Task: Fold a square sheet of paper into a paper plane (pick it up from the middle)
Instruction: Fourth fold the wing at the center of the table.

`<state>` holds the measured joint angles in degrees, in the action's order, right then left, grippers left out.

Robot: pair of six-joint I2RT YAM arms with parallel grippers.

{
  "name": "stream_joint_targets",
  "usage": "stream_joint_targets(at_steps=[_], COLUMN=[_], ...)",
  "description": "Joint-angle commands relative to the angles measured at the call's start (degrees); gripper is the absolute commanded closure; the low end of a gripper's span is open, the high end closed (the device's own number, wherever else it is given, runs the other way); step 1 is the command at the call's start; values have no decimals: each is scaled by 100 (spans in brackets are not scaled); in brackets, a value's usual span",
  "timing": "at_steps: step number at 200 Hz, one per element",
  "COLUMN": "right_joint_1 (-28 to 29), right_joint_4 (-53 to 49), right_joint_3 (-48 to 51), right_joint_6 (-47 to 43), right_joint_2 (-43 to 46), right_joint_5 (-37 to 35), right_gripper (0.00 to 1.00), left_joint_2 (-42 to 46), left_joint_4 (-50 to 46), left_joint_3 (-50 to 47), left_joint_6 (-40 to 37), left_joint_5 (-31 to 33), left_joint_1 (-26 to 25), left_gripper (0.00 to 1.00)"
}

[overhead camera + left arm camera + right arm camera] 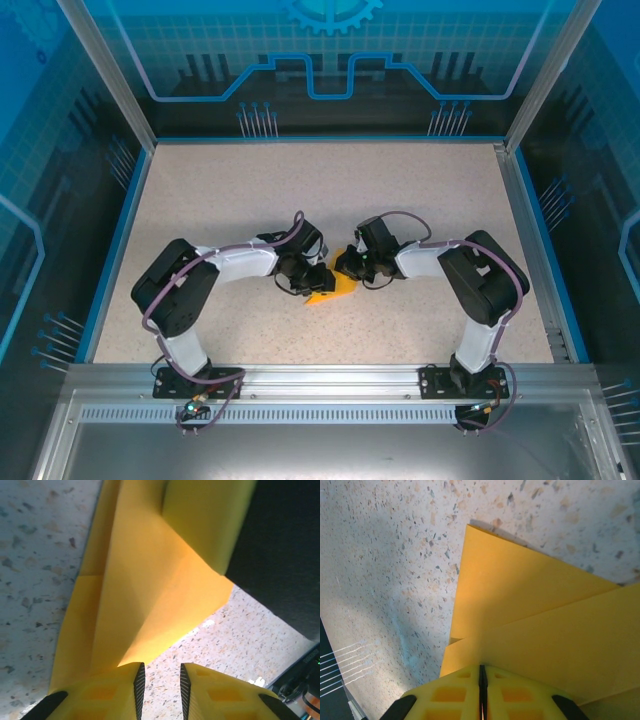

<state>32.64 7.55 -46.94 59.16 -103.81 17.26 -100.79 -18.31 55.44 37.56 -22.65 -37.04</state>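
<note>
One folded paper is lying creased and layered on the tabletop, about midway across it and nearer its front edge. Two grippers are meeting over the paper. The left gripper is sitting at the paper's left edge, its jaws standing a narrow slit apart and holding nothing. The right gripper is sitting at the paper's right side, its jaws shut tight together, their tips pressing down on the folded paper.

Left hand, right hand, close together over folded yellow paper, perhaps touching, speckled table
</note>
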Motion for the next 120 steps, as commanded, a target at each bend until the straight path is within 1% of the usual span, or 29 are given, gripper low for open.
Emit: stream_joint_targets(at_steps=[1,41,120], right_joint_1=[59,48,37], right_joint_4=[-672,-733,-801], right_joint_3=[136,115,97], right_joint_6=[26,2,-7], right_joint_2=[-394,-421,-491], right_joint_5=[-365,-364,-386], right_gripper=[90,90,90], left_joint_2=[-118,-133,-121], left_joint_4=[-248,-316,-353], left_joint_3=[-2,-42,-85], left_joint_6=[23,9,-85], left_joint_5=[188,399,499], left_joint_1=[-6,-4,78], left_gripper=[72,72,73])
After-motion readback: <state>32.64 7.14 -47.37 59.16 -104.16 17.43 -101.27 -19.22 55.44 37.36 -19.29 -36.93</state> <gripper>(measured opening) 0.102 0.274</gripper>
